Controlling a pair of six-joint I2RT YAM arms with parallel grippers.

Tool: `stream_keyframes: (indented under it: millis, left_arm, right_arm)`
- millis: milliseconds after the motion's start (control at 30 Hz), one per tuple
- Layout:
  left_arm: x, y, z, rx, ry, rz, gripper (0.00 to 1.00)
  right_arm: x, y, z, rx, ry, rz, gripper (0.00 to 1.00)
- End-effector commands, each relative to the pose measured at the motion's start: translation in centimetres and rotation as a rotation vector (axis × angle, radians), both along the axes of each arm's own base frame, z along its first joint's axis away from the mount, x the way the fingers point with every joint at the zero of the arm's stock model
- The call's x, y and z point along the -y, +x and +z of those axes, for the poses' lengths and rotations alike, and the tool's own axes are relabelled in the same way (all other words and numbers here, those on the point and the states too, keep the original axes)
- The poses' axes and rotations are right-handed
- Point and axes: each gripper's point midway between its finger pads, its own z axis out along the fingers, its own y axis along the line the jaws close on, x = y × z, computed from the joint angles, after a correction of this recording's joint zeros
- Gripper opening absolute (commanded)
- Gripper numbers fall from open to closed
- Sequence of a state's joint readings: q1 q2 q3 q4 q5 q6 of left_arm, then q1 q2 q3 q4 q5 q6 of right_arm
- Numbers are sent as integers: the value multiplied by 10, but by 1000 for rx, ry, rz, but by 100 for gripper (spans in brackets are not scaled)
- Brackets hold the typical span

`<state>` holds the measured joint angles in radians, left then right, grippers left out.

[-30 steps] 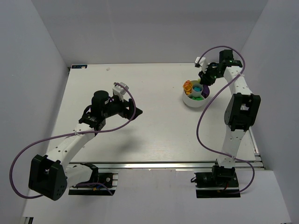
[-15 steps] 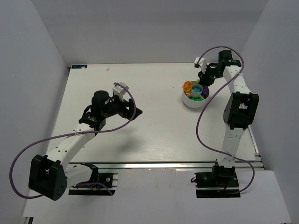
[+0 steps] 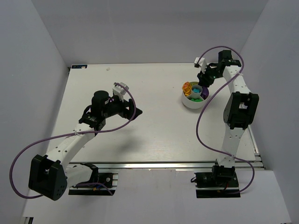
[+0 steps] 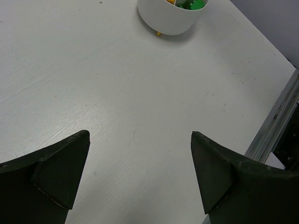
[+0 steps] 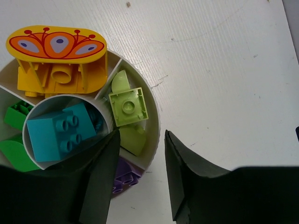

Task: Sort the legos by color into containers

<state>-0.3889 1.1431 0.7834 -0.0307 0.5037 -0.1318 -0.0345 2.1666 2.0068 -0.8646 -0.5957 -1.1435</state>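
The round white divided bowl [image 3: 191,102] stands at the far right of the table. In the right wrist view its rim [image 5: 155,116] encloses a cyan brick [image 5: 56,130] in the centre cup. Around it are an orange-yellow piece with a butterfly print [image 5: 58,56], pale yellow-green bricks [image 5: 128,106], green bricks [image 5: 16,114] and a purple brick [image 5: 124,175]. My right gripper [image 5: 141,135] is open and empty over the bowl's far-right rim, one finger above the inside, the other outside. My left gripper [image 4: 140,140] is open and empty above bare table, far from the bowl [image 4: 168,21].
A small orange bit [image 4: 158,33] shows at the foot of the bowl in the left wrist view. The table's metal front rail [image 4: 275,116] runs at the right of that view. White walls enclose the table on three sides.
The right gripper has opened slightly over the bowl's far side. The left arm has not moved.
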Motion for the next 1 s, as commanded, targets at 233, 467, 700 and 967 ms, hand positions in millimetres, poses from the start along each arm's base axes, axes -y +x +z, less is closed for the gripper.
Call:
stream_keyframes:
  millis: [233,467,700,967]
  left_arm:
    - [-4,-1,4,24,7,10,98]
    - [-5,2,3,22,13,23,98]
    - [-9,4,-1,13,29,47,98]
    - [-10,4,-6,20,56,37,98]
  right_arm:
    - [0,18,44,95,55,-74,54]
    - [13,40,137,277,176,-341,66]
    - [-27,-39,176,171,440,-360,89]
    - [-73,-170,162,-210,734,-308,89]
